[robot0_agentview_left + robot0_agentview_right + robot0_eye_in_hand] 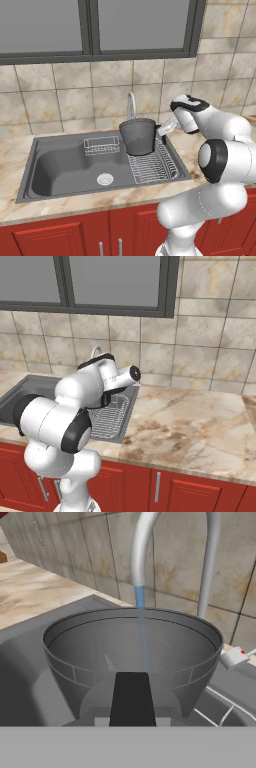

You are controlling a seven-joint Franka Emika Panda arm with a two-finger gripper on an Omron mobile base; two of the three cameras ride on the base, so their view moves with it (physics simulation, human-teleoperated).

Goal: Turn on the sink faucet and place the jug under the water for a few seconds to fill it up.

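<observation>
Water [140, 597] falls inside the jug [132, 657] rim, off-centre below the faucet [145, 547].

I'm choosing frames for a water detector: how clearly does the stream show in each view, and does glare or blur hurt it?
Hand view: water sharp, pale blue, falling from the faucet into the jug, no glare. Left base view: jug crisp under flat light, stream too thin to tell. Right base view: arm blocks it.
</observation>
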